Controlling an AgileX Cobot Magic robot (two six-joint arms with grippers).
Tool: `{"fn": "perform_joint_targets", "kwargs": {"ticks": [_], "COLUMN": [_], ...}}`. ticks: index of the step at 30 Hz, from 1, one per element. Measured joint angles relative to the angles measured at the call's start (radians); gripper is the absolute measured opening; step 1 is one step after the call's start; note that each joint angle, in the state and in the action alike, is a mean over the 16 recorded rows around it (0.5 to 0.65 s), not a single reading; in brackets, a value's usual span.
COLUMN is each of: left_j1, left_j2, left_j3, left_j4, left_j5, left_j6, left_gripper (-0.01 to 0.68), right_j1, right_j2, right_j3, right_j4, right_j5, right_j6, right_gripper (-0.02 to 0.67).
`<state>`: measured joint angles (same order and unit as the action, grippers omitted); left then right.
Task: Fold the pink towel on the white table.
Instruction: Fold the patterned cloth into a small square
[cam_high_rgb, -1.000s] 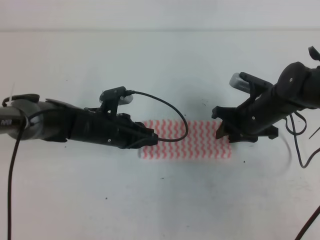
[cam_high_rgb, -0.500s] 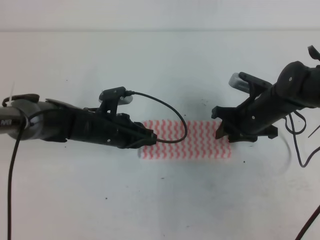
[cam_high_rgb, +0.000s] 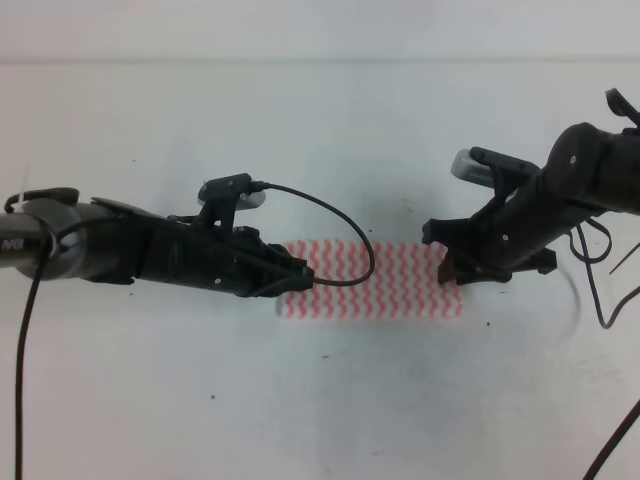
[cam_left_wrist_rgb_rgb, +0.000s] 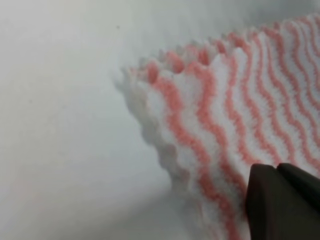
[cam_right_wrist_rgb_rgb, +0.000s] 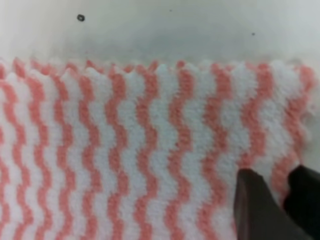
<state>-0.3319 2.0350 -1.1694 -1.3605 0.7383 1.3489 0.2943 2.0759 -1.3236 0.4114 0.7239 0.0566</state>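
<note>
The pink towel (cam_high_rgb: 385, 281) lies flat on the white table (cam_high_rgb: 330, 130) as a small strip with pink and white wavy stripes. My left gripper (cam_high_rgb: 300, 276) is low over the towel's left end. In the left wrist view its dark fingertips (cam_left_wrist_rgb_rgb: 265, 200) are pressed together on the cloth near a slightly raised corner of the pink towel (cam_left_wrist_rgb_rgb: 210, 100). My right gripper (cam_high_rgb: 446, 268) sits at the towel's right end. The right wrist view shows its two fingers (cam_right_wrist_rgb_rgb: 255, 205) close together with the pink towel (cam_right_wrist_rgb_rgb: 150, 140) flat beneath them.
Black cables trail from both arms: one loops over the towel (cam_high_rgb: 350, 240) and others hang at the right edge (cam_high_rgb: 600, 290). A few tiny dark specks (cam_high_rgb: 325, 356) dot the table. The back edge of the table (cam_high_rgb: 320, 62) runs across the top.
The right arm has shifted slightly up and left over the towel's right end. The left arm and the towel have stayed where they were.
</note>
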Motion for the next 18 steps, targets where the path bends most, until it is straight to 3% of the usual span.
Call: {"fn": "perform_joint_targets", "kwargs": {"ticks": [11, 18], "left_j1": [0.0, 0.0], "left_j2": [0.001, 0.001], "left_j3": [0.001, 0.0], "left_j4": [0.016, 0.033], "left_j5": [-0.004, -0.003], "left_j6": [-0.001, 0.001], "left_gripper": [-0.004, -0.004], "right_j1": [0.005, 0.007], "right_j2": [0.002, -0.024], "right_j3": [0.002, -0.015], "right_j4": [-0.011, 0.01], "right_j5": [0.013, 0.017], "right_j6": [-0.008, -0.022], "right_gripper": [0.002, -0.015]}}
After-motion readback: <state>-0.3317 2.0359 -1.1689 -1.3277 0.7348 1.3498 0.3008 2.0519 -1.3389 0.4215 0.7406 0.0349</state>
